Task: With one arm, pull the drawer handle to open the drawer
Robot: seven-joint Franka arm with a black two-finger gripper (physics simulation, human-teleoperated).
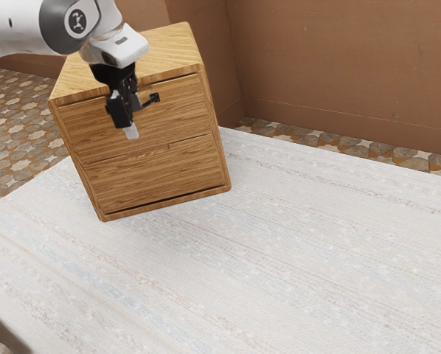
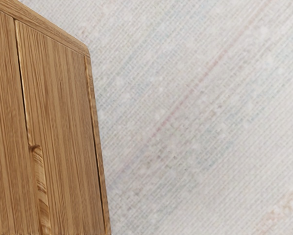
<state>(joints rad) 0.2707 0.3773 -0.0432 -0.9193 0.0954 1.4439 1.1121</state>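
A wooden cabinet (image 1: 73, 77) with two drawers stands on the table at the exterior view's upper left. The upper drawer (image 1: 176, 110) has a small black handle (image 1: 151, 99), and its front lies flush with the cabinet. My gripper (image 1: 127, 124) hangs down in front of this drawer, right beside the handle's left end and level with it; whether it touches the handle is unclear. In the wrist view the lower drawer front (image 2: 63, 147) lies under my hand, with the seam between the drawers beside it.
The pale woven table top (image 1: 294, 251) stretches out wide in front of the cabinet and toward the exterior view's right. Brown walls (image 1: 338, 51) and a patterned floor (image 1: 14, 125) lie behind the table.
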